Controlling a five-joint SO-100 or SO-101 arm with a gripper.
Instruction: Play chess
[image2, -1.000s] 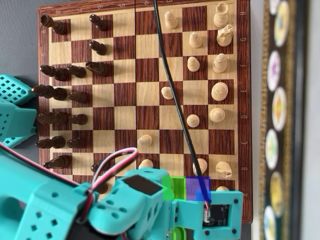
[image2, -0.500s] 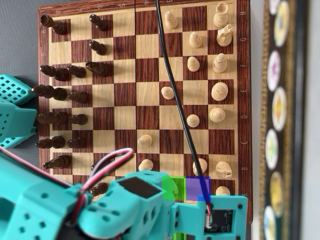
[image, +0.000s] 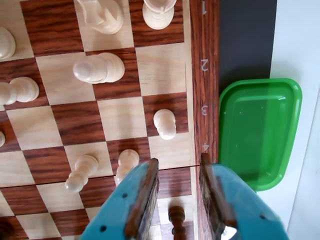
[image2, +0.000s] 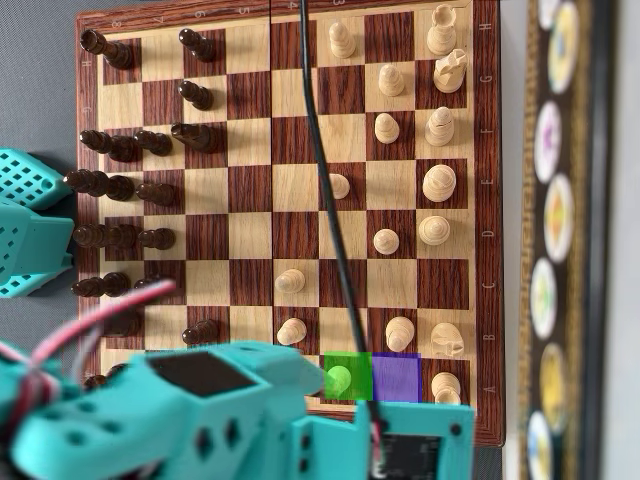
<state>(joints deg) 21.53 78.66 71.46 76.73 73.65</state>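
A wooden chessboard (image2: 295, 190) lies on a grey table (image2: 40, 60), dark men on the left and light men on the right in the overhead view. In the wrist view the gripper (image: 178, 161) hangs over the board's right edge with its fingers (image: 145, 190) apart and clamped on nothing. A dark piece (image: 176, 220) shows low in the gap; whether it is touched I cannot tell. A light pawn (image: 165, 124) stands just beyond, and a green tray (image: 260, 135) sits right of the board. Over the last second the arm (image2: 180, 410) has swung left, uncovering a pawn (image2: 340, 378) on the green-tinted square. No piece is lifted yet.
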